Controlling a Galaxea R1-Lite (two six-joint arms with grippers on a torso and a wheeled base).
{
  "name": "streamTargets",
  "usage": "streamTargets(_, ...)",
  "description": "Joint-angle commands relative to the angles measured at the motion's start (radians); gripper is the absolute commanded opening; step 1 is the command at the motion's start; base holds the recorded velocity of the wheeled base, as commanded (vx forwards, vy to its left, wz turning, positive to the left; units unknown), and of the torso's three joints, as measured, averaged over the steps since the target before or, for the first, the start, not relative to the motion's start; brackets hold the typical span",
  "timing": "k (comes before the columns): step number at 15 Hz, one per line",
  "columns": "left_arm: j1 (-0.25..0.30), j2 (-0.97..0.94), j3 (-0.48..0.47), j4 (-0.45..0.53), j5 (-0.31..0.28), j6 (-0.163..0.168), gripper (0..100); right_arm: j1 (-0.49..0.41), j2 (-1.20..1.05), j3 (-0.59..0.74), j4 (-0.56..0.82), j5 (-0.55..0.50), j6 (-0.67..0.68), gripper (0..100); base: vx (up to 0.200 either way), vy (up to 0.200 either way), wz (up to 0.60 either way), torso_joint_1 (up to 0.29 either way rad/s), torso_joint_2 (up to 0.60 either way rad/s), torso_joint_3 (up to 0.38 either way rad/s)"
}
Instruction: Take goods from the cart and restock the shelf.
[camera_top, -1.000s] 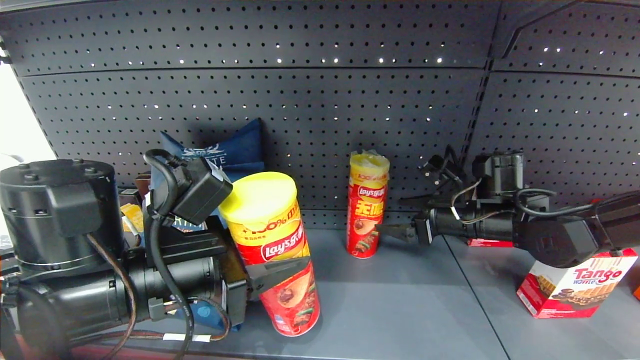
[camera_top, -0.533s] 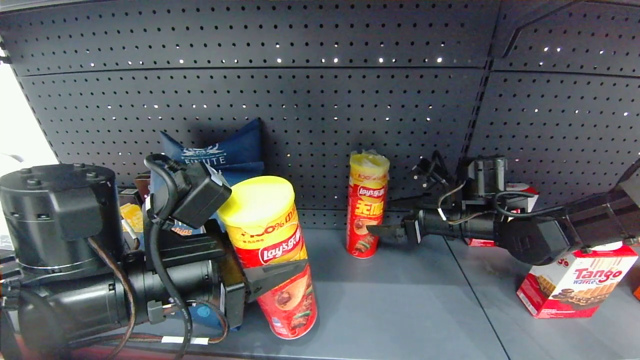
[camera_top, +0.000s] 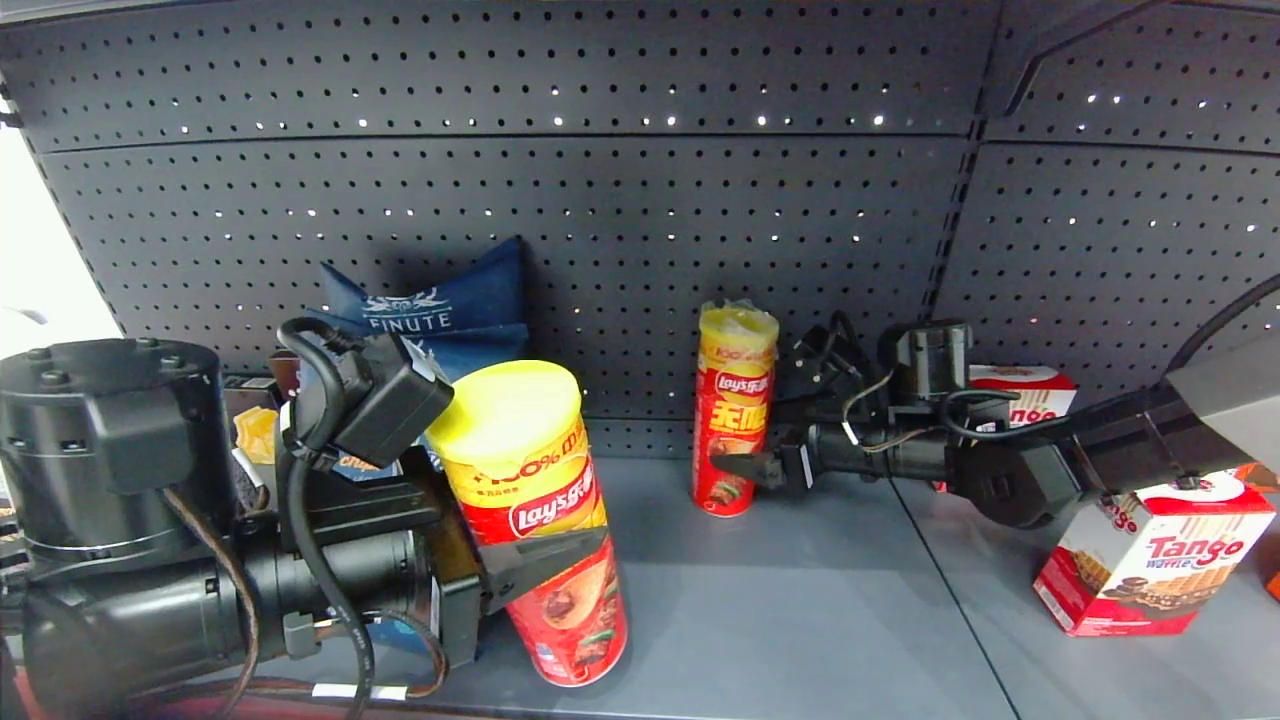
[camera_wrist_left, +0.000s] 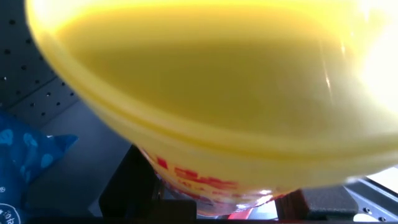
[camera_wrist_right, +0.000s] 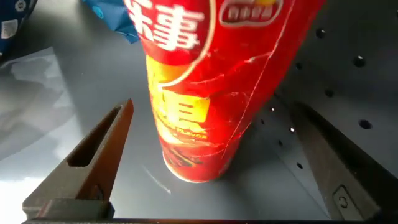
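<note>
A large chip can (camera_top: 535, 500) with a yellow lid leans at the front left of the grey shelf (camera_top: 800, 600). My left gripper (camera_top: 545, 560) is shut on its middle. In the left wrist view the yellow lid of the can (camera_wrist_left: 211, 93) is close up, with dark fingers (camera_wrist_left: 134, 186) below it. A smaller red and yellow chip can (camera_top: 733, 410) stands upright near the pegboard back wall. My right gripper (camera_top: 745, 468) is open at its lower part. In the right wrist view this can (camera_wrist_right: 205, 93) stands between the spread fingers (camera_wrist_right: 93, 162), with a gap on each side.
A dark blue bag (camera_top: 450, 310) leans on the back wall behind the left arm, with small packs (camera_top: 255, 430) beside it. A red and white wafer box (camera_top: 1150, 570) lies at the front right, another box (camera_top: 1020, 385) behind it. Bare shelf lies between the two cans.
My right gripper has moved left, and its open fingers now reach either side of the small can. The left arm has shifted slightly left and down, and the large can has moved with it.
</note>
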Motion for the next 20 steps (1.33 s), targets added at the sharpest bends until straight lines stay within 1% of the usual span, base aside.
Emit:
streamTargets(1,0.004,-0.006,0.006,0.0,0.0,0.0,0,0.004,0.022,-0.004,-0.003,0.003,-0.001,100,0.0,0.0,0.0,0.0,0.0,0.0)
streamTargets(10,0.013,-0.01,0.01,0.0,0.0,0.0,0,0.003,0.056,-0.004,-0.021,0.002,0.001,100,0.0,0.0,0.0,0.0,0.0,0.0)
streamTargets(18,0.013,-0.029,0.04,0.0,0.0,0.0,0,0.006,0.099,-0.059,-0.035,0.009,0.007,100,0.0,0.0,0.0,0.0,0.0,0.0)
streamTargets(19,0.015,-0.03,0.04,0.0,0.0,0.0,0,0.006,0.1,-0.059,-0.04,0.006,0.01,0,0.0,0.0,0.0,0.0,0.0,0.0)
streamTargets(20,0.015,-0.032,0.04,0.0,0.0,0.0,0,0.007,0.099,-0.058,-0.04,0.008,0.01,0,0.0,0.0,0.0,0.0,0.0,0.0)
